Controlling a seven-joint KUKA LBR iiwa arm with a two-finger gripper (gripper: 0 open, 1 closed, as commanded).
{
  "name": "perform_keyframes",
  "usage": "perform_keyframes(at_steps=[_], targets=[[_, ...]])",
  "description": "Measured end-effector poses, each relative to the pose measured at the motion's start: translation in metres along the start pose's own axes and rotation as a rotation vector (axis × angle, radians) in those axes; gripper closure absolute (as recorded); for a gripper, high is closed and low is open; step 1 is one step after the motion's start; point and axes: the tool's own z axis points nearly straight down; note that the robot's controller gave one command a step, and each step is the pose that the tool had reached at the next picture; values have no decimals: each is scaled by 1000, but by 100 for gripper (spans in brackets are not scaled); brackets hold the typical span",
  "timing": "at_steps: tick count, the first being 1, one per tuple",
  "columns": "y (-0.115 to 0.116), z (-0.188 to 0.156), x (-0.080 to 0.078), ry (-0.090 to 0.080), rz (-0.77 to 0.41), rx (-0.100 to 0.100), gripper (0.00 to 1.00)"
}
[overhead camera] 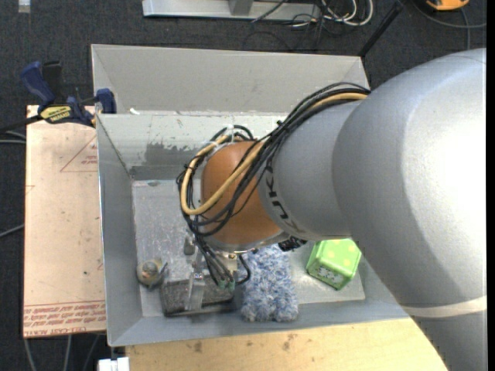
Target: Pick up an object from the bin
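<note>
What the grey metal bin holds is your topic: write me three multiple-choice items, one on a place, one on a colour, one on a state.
1. In the grey metal bin, the gripper hangs over: A) the dark grey rectangular block; B) its back wall; C) its rim.
2. The dotted cube is: A) red; B) green; C) yellow.
3. The blue-white fluffy cloth is: A) lifted; B) draped over the rim; C) lying on the bin floor.
Key: 1 A, it is low at the block's top edge; 2 B, bright green beside the arm; 3 C, it rests beside the block.
</note>
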Motion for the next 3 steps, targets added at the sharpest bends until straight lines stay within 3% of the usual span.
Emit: perform_keyframes(at_steps=[1, 2, 3], targets=[[-8, 17, 10, 4, -158, -3, 100], [-8, 17, 10, 4, -158, -3, 100], [-19, -46, 7, 4, -188, 2, 100]])
